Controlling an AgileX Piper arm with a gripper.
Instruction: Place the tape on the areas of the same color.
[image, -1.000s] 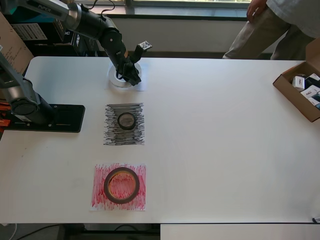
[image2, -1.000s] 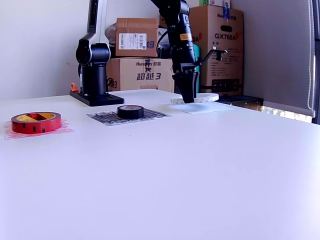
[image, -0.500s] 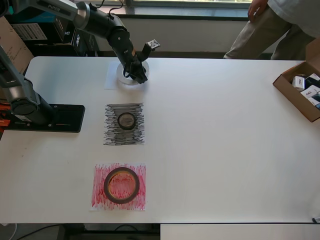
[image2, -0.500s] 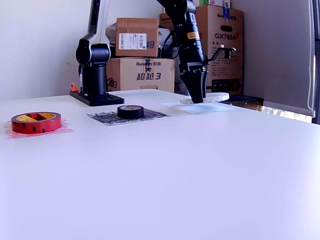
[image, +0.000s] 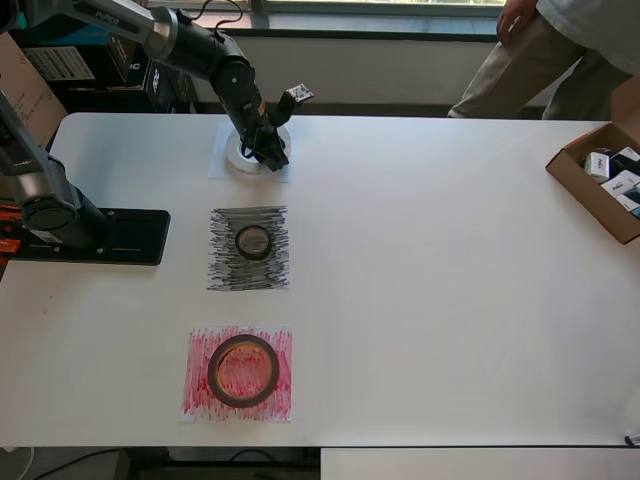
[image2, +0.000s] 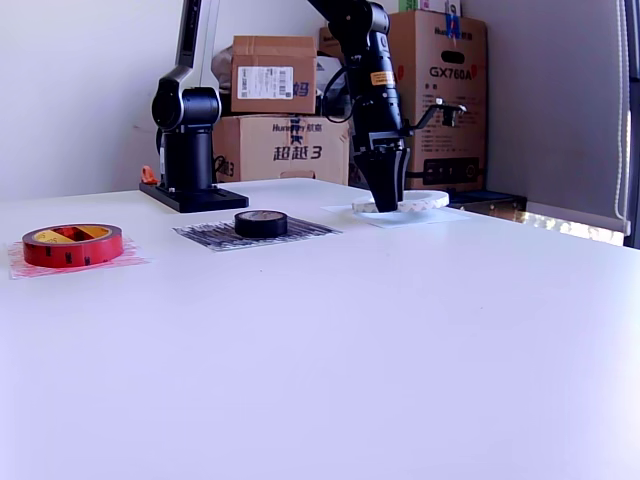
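Overhead view: a white table (image: 450, 300) fills most of the frame. In the upper left the black arm reaches in from the corner, and its gripper (image: 272, 152) sits low over a flat white roll of tape (image: 250, 153) that lies on the plain white paper sheet (image: 222, 165). The fingers close on the roll's right edge, so the jaws look narrowed around the ring's wall; the roll rests mostly inside the sheet, toward its right side. Just below, left of centre, a small black roll of tape (image: 253, 241) lies in the middle of the black-scribbled paper sheet (image: 248, 270). At lower left a wide red roll of tape (image: 243, 370) lies centred on the red-scribbled paper sheet (image: 238, 400). The black arm's base (image: 60, 215) stands on its plate at the left edge. An open cardboard box (image: 600, 180) sits at the right edge, and a person in pale trousers (image: 530, 55) stands at the top right.

Exterior view: the gripper (image2: 385, 205) points straight down in the upper middle, its tips pinching the near rim of the white roll (image2: 415, 203), which lies slightly tilted on the white sheet (image2: 400, 217). Left of it the black roll (image2: 261, 223) sits on its dark sheet (image2: 215, 236); at the far left the red roll (image2: 72, 245) sits on its red sheet (image2: 20, 265). Cardboard boxes (image2: 280, 110) stack behind the table.
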